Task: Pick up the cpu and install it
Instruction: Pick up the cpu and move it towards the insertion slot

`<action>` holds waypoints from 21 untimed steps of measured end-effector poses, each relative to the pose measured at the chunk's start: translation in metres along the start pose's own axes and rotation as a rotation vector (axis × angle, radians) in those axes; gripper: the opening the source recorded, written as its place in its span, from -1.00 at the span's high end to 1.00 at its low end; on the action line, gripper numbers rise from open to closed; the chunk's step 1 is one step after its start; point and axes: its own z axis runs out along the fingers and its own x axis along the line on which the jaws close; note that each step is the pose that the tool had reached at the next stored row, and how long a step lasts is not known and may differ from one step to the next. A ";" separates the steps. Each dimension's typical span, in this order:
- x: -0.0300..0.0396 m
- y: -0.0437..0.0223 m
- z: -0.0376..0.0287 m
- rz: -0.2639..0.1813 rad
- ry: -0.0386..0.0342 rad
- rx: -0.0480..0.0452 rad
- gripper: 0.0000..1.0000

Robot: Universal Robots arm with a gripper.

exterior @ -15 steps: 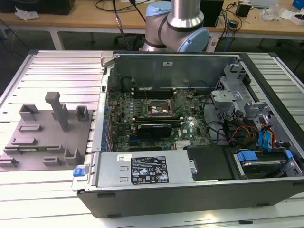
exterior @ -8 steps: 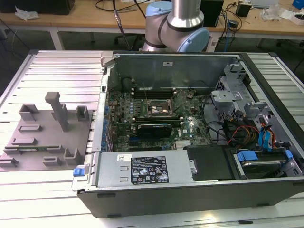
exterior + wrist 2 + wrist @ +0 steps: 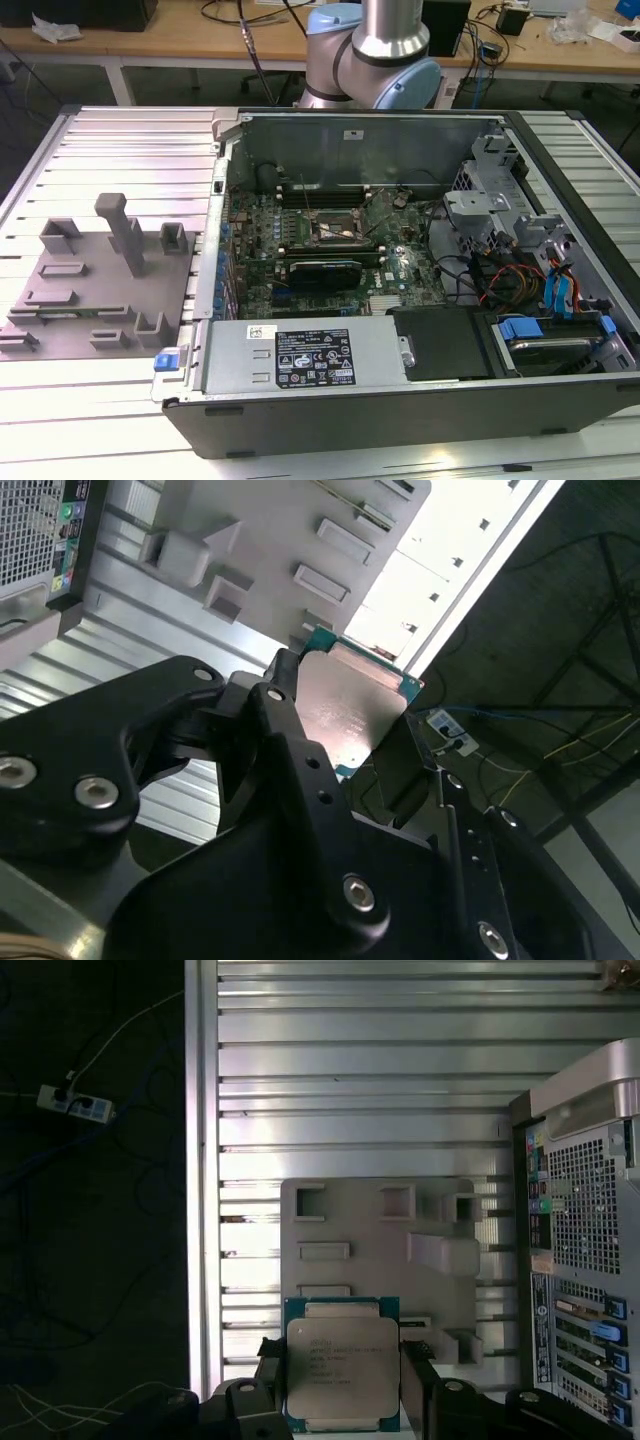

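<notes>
The cpu (image 3: 340, 1365) is a flat square chip with a pale metal top and a green rim. It is clamped by its edges between the two black fingers (image 3: 268, 1375) of my gripper (image 3: 342, 1392). In the second wrist view the cpu (image 3: 350, 705) shows tilted in the gripper (image 3: 350, 735), held up in the air. Far below it lies the grey fixture plate (image 3: 380, 1260), beside the table's outer edge. The black-framed motherboard socket (image 3: 335, 230) sits inside the open computer case (image 3: 400, 400) in the exterior view, with its latch frame raised.
The grey fixture plate (image 3: 100, 290) with upright blocks lies on the ribbed metal table (image 3: 120, 140) on the exterior view's left of the case. The case's rear panel (image 3: 585, 1240) stands beside the plate. The arm's base (image 3: 375, 50) rises behind the case. A power strip (image 3: 75, 1105) lies on the floor.
</notes>
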 end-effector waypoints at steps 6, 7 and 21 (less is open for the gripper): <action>-0.0274 0.0000 0.0006 0.000 0.0019 -0.0001 -0.09; -0.0306 0.0000 0.0007 0.000 0.0024 -0.0001 -0.09; -0.0880 0.0008 0.0020 0.000 0.0075 -0.0001 -0.09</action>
